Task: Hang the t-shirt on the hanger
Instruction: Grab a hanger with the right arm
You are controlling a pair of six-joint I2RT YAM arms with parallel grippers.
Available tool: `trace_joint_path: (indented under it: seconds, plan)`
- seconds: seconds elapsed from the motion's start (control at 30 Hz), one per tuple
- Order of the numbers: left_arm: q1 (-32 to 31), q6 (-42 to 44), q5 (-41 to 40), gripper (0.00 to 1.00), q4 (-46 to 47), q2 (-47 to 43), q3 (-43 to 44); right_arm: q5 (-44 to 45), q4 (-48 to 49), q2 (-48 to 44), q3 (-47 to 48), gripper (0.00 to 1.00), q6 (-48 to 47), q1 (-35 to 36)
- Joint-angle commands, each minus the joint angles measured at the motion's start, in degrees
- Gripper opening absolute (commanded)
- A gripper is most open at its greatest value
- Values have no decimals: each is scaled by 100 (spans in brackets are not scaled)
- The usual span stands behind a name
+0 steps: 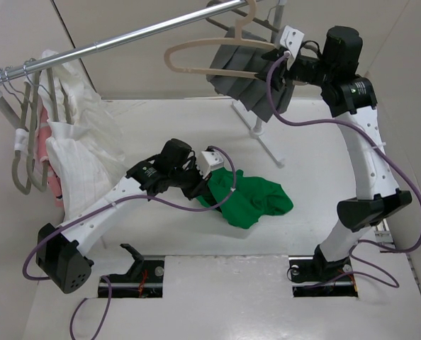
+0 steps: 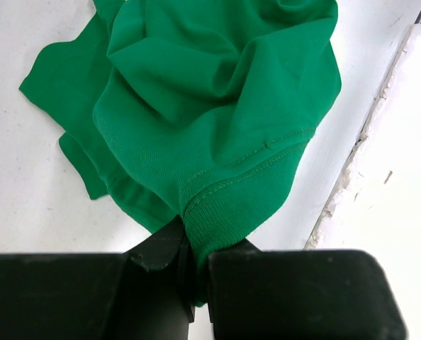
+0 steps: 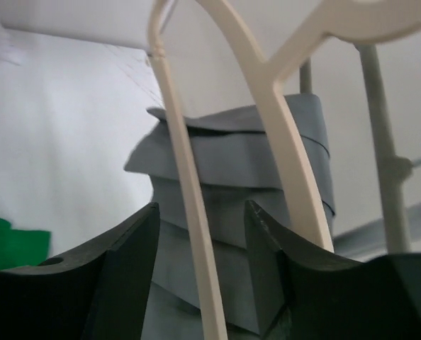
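White bench (image 1: 161,120) fills the top view, a metal rail (image 1: 125,35) slanting over its far side. At 9 o'clock, white garments (image 1: 76,142) hang from the rail. Near the middle, the left end effector (image 2: 194,255) is clamped on a ribbed edge of the t-shirt (image 1: 256,198), which lies crumpled on the bench just toward 5 o'clock of centre. At 1 o'clock the hanger (image 3: 295,163) hangs by the rail against grey pleated cloth (image 1: 249,81). The right end effector (image 3: 202,209) has its fingers apart, with the hanger's thin lower bar in the gap.
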Motion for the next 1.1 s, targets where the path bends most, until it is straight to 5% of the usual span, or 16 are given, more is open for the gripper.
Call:
trace_joint_path:
  seconds: [0.0,0.3,0.73,0.87,1.0,1.07]
  plan:
    - [7,-23,34,0,82,-134,250,-598,11,-289,213,57,59,59]
    - [7,-23,87,0,82,-28,303,-27,-41,-606,529,69,59,16]
    - [7,-23,87,0,82,-28,303,88,-534,96,696,62,525,-239]
    - [7,-23,34,0,82,-81,250,87,-587,97,459,55,525,-239]
    - [7,-23,34,0,82,-81,250,88,-481,-8,292,30,578,-187]
    - [7,29,34,0,82,-81,250,88,-429,-9,292,4,630,-134]
